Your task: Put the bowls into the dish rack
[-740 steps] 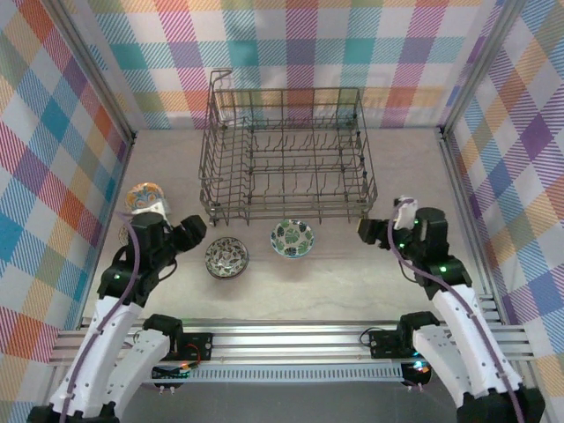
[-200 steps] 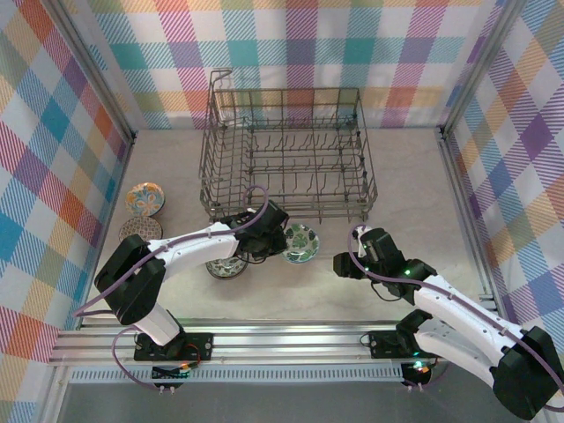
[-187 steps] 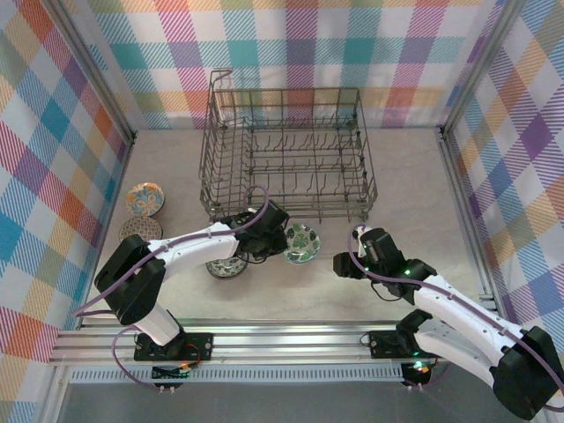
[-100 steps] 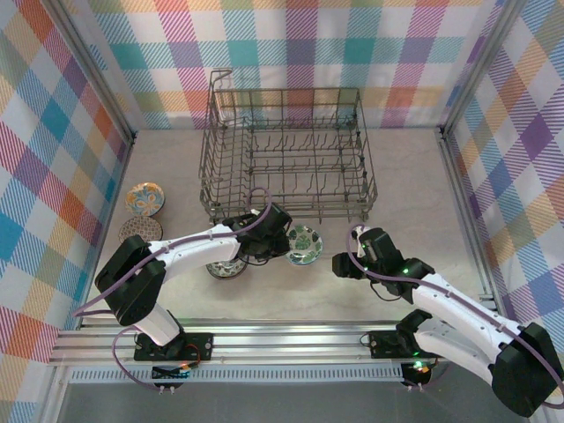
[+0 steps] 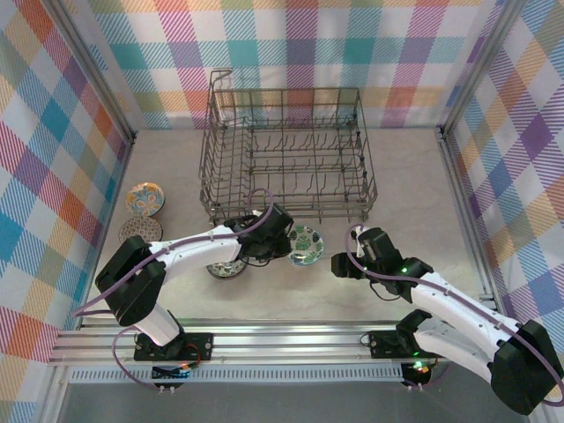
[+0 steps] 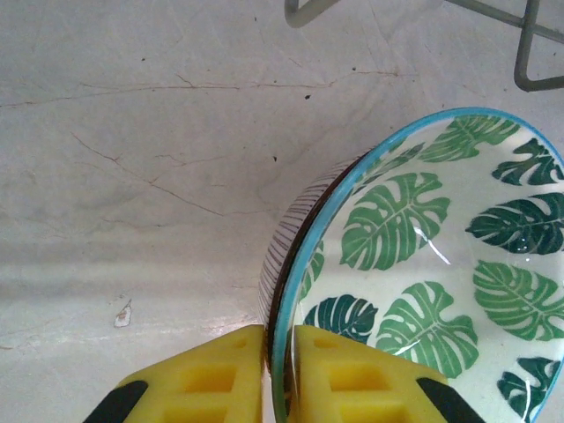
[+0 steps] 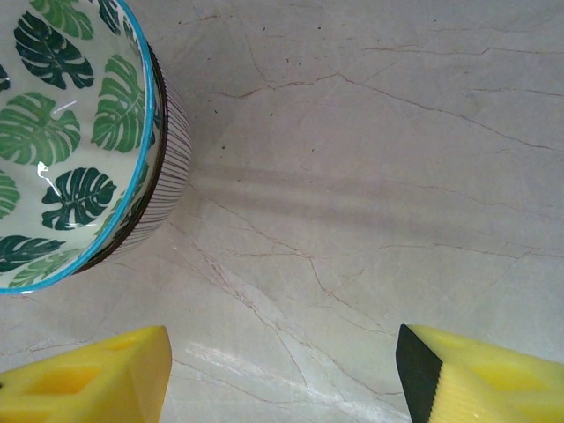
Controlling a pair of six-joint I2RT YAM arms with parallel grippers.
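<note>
Pinching left gripper [image 6: 280, 344]: blocky yellow fingers with square pockets, closed tight on the rim of the leaf bowl [image 6: 414, 256], one finger outside the wall and one inside.
Leaf bowl: small, round, glazed ceramic. It has green leaves on white inside, a thin blue rim and fine dark stripes on the outer wall. It is about level just in front of the dish rack's near side, between the two grippers. Whether its base touches the table cannot be told.
Right gripper [image 7: 282, 352]: yellow fingers spread wide with nothing between them, over bare table just right of the leaf bowl and apart from it.
Table [image 5: 414, 176]: pale, smooth, stone-look top crossed by thin crack-like veins.
Dish rack [image 5: 286, 154]: large rectangular grey wire basket with tall sides and rows of upright tines, at the far middle of the table.
Dark bowl [image 5: 227, 267]: grey and patterned, flat on the table left of the leaf bowl, partly hidden under the left arm.
Orange bowl [image 5: 144, 199] and beige bowl [image 5: 139, 230]: at the table's left edge, well apart from the rack, the orange one behind the beige one.
Walls [image 5: 53, 132]: bright plaid panels.
Left wrist view: the grip on the rim up close, with two rack wire ends along the top edge.
Right wrist view: the bowl's striped outside and the gap between the fingers.
Top view: the whole layout.
</note>
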